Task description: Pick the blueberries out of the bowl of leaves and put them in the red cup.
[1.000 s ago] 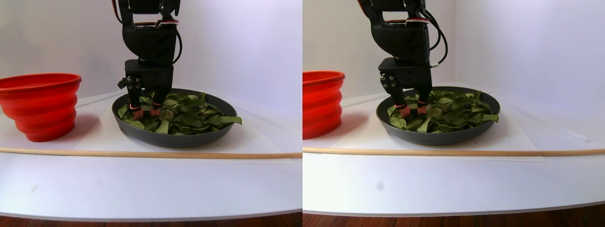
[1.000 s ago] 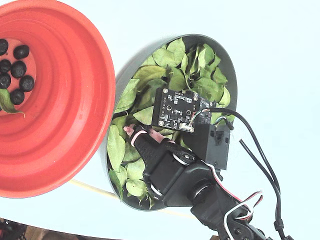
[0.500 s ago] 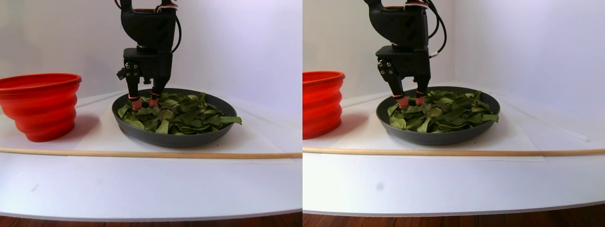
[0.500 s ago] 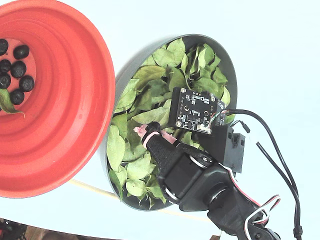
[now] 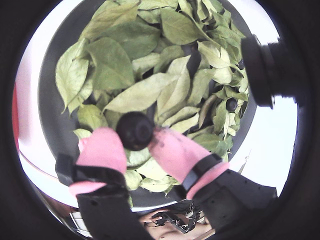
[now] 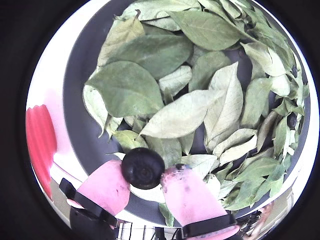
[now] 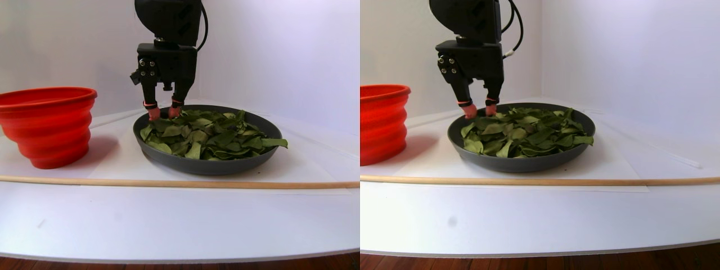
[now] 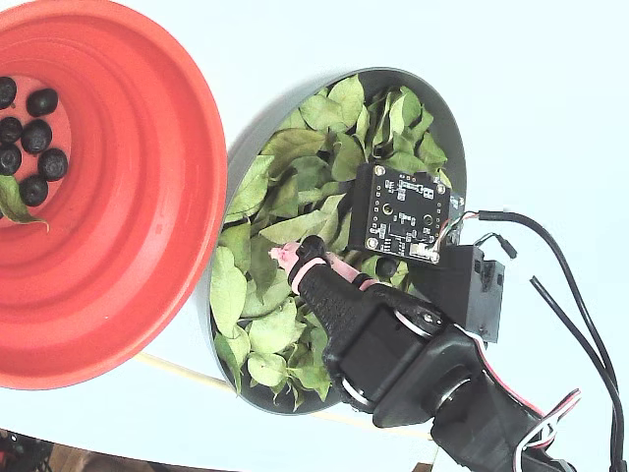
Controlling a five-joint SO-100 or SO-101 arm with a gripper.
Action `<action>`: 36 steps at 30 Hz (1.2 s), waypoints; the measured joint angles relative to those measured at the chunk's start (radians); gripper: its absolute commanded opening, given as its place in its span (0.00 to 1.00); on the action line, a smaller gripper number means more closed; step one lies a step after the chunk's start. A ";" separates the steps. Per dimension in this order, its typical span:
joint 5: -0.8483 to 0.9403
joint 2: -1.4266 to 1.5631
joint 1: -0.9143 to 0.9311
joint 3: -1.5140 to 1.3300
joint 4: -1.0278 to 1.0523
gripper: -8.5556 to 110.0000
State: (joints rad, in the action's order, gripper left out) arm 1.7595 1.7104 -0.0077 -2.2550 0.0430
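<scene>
Between the gripper's (image 6: 146, 186) pink fingertips (image 6: 102, 187) sits one blueberry (image 6: 143, 168), clamped across its middle; soft, light and easily crushed, so it likely needs only gentle pressure.

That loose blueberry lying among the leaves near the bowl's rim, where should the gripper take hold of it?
Pinch the loose blueberry across its round middle, coming straight down from above: it sits low between leaves that crowd its sides, beside the bowl wall. The gripper must first drop its held blueberry.
</scene>
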 measured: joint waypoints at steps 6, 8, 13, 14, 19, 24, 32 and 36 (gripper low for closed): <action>-0.018 0.063 -0.026 -0.029 0.035 0.17; -0.021 0.089 -0.037 -0.032 0.054 0.17; -0.025 0.147 -0.066 -0.037 0.091 0.17; -0.032 0.160 -0.071 -0.037 0.101 0.17; -0.057 0.207 -0.097 -0.044 0.138 0.17; -0.071 0.249 -0.120 -0.044 0.161 0.17; -0.100 0.314 -0.164 -0.060 0.204 0.17; -0.117 0.344 -0.187 -0.060 0.224 0.17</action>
State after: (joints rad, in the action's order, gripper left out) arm 1.6429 2.0540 -0.1948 -2.3148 0.2669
